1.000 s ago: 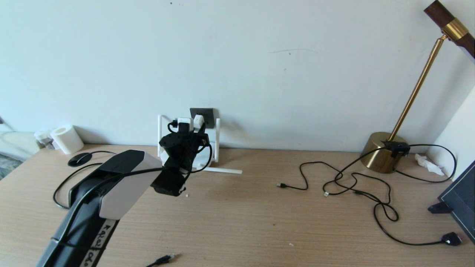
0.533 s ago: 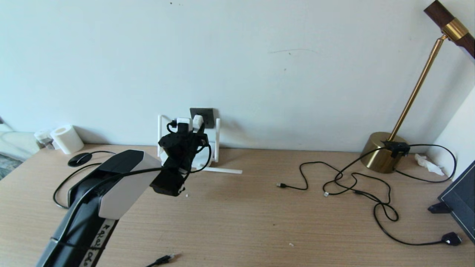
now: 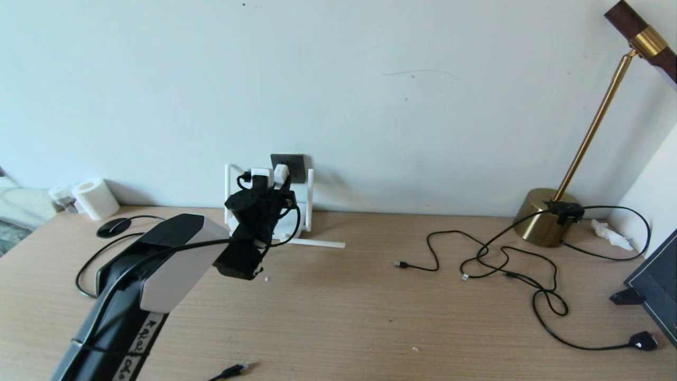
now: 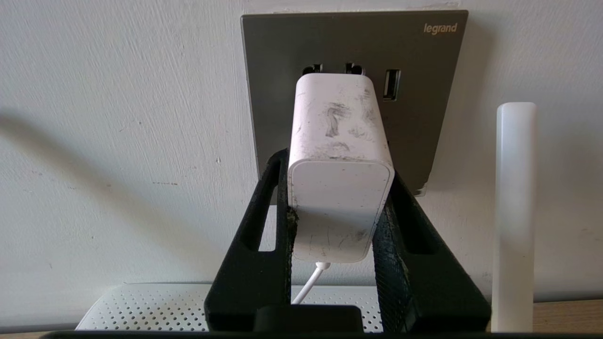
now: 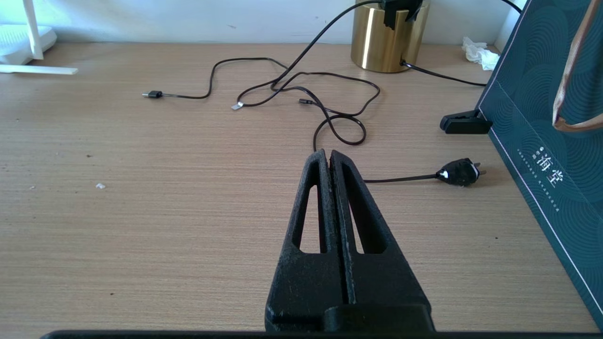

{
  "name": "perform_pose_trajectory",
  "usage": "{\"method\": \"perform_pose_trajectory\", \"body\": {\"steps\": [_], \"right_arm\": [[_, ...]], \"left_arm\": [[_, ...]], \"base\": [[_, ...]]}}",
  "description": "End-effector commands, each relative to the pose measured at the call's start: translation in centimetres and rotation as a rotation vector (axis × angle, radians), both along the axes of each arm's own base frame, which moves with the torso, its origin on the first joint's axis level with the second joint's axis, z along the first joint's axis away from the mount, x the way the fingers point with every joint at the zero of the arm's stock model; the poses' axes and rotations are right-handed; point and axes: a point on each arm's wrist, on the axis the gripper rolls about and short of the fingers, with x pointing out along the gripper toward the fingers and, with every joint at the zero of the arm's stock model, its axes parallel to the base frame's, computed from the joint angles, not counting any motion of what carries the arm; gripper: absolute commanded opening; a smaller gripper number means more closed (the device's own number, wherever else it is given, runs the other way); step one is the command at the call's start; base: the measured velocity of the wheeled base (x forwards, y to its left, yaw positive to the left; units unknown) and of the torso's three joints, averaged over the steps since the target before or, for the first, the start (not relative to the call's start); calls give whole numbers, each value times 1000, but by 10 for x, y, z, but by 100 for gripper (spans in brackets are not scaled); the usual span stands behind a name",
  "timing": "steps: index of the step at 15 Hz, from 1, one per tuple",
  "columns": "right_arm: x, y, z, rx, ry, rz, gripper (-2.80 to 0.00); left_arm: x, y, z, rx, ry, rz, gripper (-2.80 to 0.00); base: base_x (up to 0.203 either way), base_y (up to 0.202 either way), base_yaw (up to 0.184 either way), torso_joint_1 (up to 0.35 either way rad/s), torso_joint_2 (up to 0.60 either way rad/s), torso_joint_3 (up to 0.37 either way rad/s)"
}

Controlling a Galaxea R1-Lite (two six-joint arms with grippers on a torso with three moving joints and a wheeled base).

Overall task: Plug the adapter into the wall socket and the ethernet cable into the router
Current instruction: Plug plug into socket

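The left gripper [image 4: 337, 197] was clamped on the adapter [image 4: 340, 155], whose front end met the wall socket [image 4: 353, 56], apparently below its top slots, with a router [image 4: 141, 306] antenna [image 4: 516, 212] close alongside. Only the wrist view showed that contact. The right gripper [image 5: 330, 160], fingers pressed together and empty, hovered over open table [image 5: 165, 212].

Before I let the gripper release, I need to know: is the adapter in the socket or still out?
Cannot tell. The adapter meets the socket, hiding its prongs; the left gripper grips it.
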Motion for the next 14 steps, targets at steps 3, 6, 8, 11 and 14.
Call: {"method": "perform_pose_trajectory", "body": {"steps": [3,6,8,11,14], "right_arm": [[0,0,0,0,-1,0,-280],[0,0,0,0,-1,0,-280],[0,0,0,0,-1,0,-280],[0,0,0,0,-1,0,-280],[0,0,0,0,-1,0,-280]], "left_arm": [[0,-6,3,-5,-18,-10,-280],[0,-5,7,-7,-26,-7,-280],[0,-5,7,-7,-25,-6,-280],[0,-5,9,-8,-29,-6,-280],[0,-4,9,-8,-29,-6,-280]], "base": [[0,0,0,0,0,0],[0,0,0,0,0,0],[0,0,0,0,0,0],[0,0,0,0,0,0],[0,0,0,0,0,0]]}}
